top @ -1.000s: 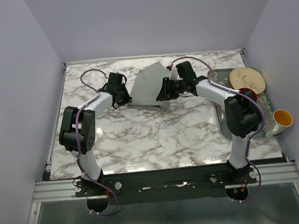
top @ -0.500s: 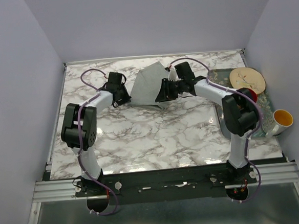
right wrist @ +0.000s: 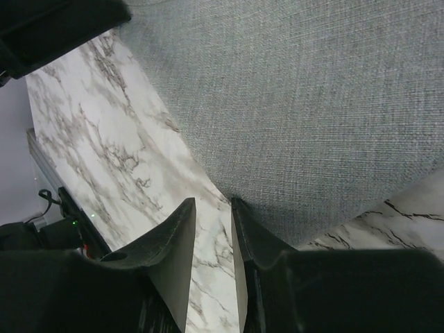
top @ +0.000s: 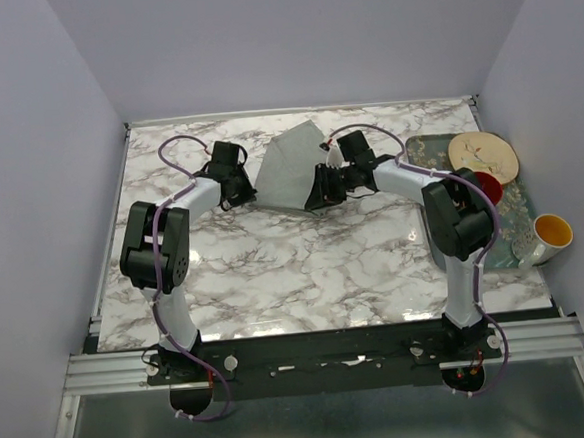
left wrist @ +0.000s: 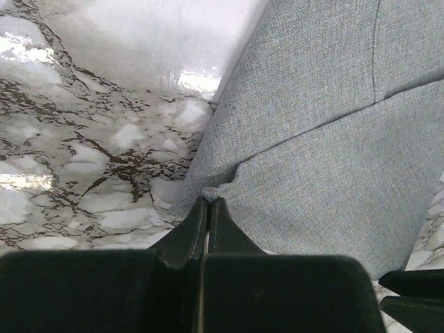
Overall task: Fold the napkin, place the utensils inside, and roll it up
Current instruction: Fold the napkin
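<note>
Napkin (left wrist: 326,139): woven cloth, grey-green, matt, visibly coarse weave. Desk (left wrist: 90,125): marble-patterned top, smooth, glossy with bright reflections. Left claw (left wrist: 209,201): black, matt, plastic-looking.

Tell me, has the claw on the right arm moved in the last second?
Yes. The right gripper has moved down slightly, toward the desk.

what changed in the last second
The right pincer moved down toward the desk. The left pincer stayed pinched on the napkin's left corner. The plate and cup did not move.
</note>
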Controlling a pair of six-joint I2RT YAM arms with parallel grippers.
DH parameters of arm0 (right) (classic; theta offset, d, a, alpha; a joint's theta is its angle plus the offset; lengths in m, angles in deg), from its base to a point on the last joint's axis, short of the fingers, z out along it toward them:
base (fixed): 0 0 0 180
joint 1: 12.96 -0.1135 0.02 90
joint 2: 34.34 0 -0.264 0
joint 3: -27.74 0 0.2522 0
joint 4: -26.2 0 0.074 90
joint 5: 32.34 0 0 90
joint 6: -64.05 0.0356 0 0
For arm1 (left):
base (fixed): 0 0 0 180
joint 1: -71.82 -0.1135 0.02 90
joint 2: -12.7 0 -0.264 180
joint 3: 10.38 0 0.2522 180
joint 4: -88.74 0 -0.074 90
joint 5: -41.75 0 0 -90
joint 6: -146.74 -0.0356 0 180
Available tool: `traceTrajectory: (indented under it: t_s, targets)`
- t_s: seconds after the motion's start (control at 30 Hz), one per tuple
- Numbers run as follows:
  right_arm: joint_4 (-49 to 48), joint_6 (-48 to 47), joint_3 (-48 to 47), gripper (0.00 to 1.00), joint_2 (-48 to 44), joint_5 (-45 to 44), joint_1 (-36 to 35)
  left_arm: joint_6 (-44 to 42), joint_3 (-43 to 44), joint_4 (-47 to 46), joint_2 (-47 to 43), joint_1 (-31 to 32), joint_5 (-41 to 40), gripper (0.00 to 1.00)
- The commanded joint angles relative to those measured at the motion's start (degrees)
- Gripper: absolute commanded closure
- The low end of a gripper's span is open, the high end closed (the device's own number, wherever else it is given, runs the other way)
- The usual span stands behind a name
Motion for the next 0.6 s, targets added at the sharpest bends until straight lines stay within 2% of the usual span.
traceTrajectory:
  t_s: [0.0,0.37,0.57]
  targets:
    - [-0.5,-1.8,2.4,0.65,1.0,-2.9,-0.3,-0.6,0.5,-0.2,1.5,-0.5,-0.9,1.0]
    - [-0.5,-2.8,3.8,0.66,1.5,-4.5,-0.2,-1.0,1.9,0.3,2.9,-0.8,-0.7,1.0]
    - [0.9,-3.7,3.2,0.66,-2.5,-4.9,-0.4,-1.0,2.5,0.3,2.9,-0.9,-0.5,0.97]
